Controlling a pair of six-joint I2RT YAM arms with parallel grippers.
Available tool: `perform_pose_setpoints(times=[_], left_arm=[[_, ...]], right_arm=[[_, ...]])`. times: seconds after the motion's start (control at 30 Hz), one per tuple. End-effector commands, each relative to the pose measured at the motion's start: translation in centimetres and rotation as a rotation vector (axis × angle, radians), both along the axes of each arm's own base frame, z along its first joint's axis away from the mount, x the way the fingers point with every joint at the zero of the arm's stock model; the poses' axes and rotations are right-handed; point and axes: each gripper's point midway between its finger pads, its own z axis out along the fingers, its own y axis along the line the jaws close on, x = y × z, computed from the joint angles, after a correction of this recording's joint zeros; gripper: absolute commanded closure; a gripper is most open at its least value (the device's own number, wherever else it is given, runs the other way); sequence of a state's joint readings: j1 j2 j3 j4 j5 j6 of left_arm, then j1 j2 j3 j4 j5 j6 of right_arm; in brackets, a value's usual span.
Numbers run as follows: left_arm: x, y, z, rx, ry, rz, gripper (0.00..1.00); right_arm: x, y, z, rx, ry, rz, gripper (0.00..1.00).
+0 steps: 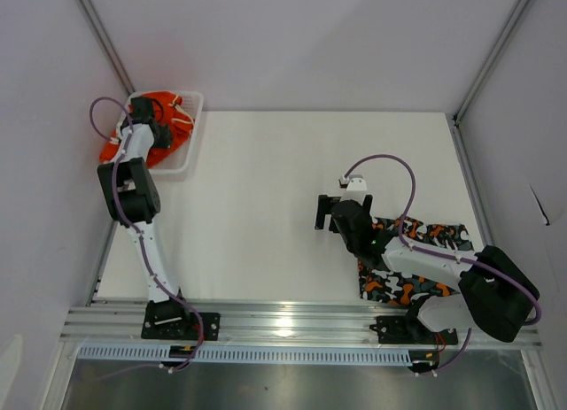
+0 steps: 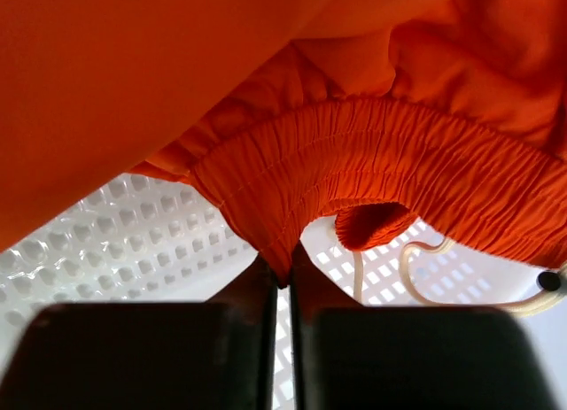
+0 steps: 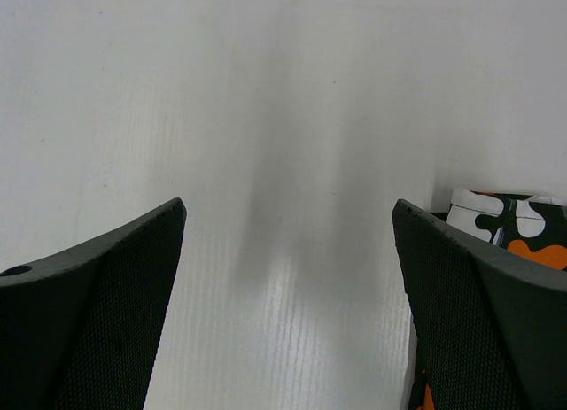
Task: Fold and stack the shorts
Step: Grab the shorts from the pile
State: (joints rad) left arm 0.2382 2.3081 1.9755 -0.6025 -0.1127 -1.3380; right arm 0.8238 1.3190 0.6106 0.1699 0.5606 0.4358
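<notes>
White counter (image 1: 266,180): left claw (image 2: 282,273) pinched plain orange fabric shorts (image 2: 372,153) inside far-left white mesh basket (image 2: 133,233); right claw (image 3: 288,206) gaped wide, empty, beside blotch-patterned shorts (image 3: 509,224).

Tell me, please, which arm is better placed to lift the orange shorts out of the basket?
Left. The left pincer is shut on the orange shorts at the waistband, at the basket; the right pincer is open over the table beside the patterned shorts.
</notes>
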Motion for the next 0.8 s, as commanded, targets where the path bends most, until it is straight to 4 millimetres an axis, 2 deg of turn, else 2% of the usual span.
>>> perform_pose_setpoints(times=[0.0,0.07,0.1,0.13,0.17,0.2,0.23,0.27,0.3,0.33,0.4,0.43,0.47,0.5,0.53,0.57,0.6,0.63,0.67,0.7,0.73,0.77], left_arm=[[2.0,1.7,3.7,0.052,-0.102,0.015,1.00],[2.5,1.7,5.2,0.078,-0.139,-0.004,1.00],[2.4,1.9,5.1,0.086,-0.134,-0.009,1.00],[2.4,1.9,6.7,0.117,-0.156,-0.020,1.00],[2.1,1.7,6.9,0.129,-0.155,-0.027,1.00],[2.0,1.5,8.0,0.146,-0.173,-0.032,1.00],[2.0,1.5,11.0,0.179,-0.234,-0.040,1.00],[1.4,1.0,10.9,0.189,-0.228,-0.046,1.00],[1.5,0.7,12.3,0.203,-0.265,-0.051,1.00],[1.0,-0.1,15.3,0.232,-0.316,-0.062,1.00],[0.1,-1.1,16.7,0.263,-0.343,-0.083,1.00],[-1.0,-2.8,19.2,0.283,-0.390,-0.106,1.00],[-1.7,-3.2,20.9,0.320,-0.421,-0.095,1.00],[-2.2,-4.1,22.0,0.356,-0.469,-0.102,1.00],[-3.1,-6.4,21.5,0.378,-0.482,-0.136,1.00],[-5.0,-6.9,26.3,0.435,-0.587,-0.106,1.00],[-5.8,-7.6,29.0,0.504,-0.663,-0.110,1.00],[-6.9,-9.0,28.8,0.542,-0.663,-0.133,1.00],[-7.9,-11.4,31.0,0.581,-0.713,-0.166,1.00],[-10.1,-11.3,35.0,0.688,-0.770,-0.140,1.00],[-11.2,-13.4,36.7,0.712,-0.811,-0.164,1.00],[-12.6,-13.7,38.6,0.745,-0.845,-0.153,1.00]], right_arm=[[1.1,0.6,2.1,0.046,-0.065,-0.033,0.00],[1.1,0.6,2.1,0.047,-0.068,-0.030,0.01],[1.1,0.6,2.1,0.049,-0.067,-0.031,0.01],[1.1,0.6,2.0,0.047,-0.066,-0.029,0.00],[1.1,0.6,2.1,0.046,-0.068,-0.030,0.01],[1.1,0.6,2.1,0.045,-0.068,-0.028,0.01],[1.1,0.6,2.1,0.046,-0.069,-0.028,0.01],[1.1,0.6,2.2,0.048,-0.072,-0.027,0.01],[1.2,0.6,2.2,0.047,-0.071,-0.027,0.01],[1.1,0.6,2.1,0.046,-0.069,-0.026,0.01],[1.2,0.6,2.2,0.046,-0.071,-0.027,0.01],[1.2,0.6,2.2,0.043,-0.071,-0.024,0.01],[1.1,0.6,2.2,0.045,-0.071,-0.025,0.00],[1.1,0.5,2.4,0.044,-0.074,-0.025,0.01],[1.0,0.4,2.4,0.043,-0.075,-0.026,0.01],[1.0,0.1,2.4,0.040,-0.081,-0.036,0.01],[1.0,0.1,2.7,0.043,-0.089,-0.034,0.01],[1.0,0.0,2.7,0.042,-0.092,-0.033,0.01],[1.0,0.1,2.7,0.046,-0.094,-0.029,0.00],[1.0,0.1,2.7,0.045,-0.095,-0.028,0.01],[1.0,0.1,2.7,0.045,-0.094,-0.026,0.00],[1.0,0.1,2.7,0.044,-0.094,-0.026,0.01]])
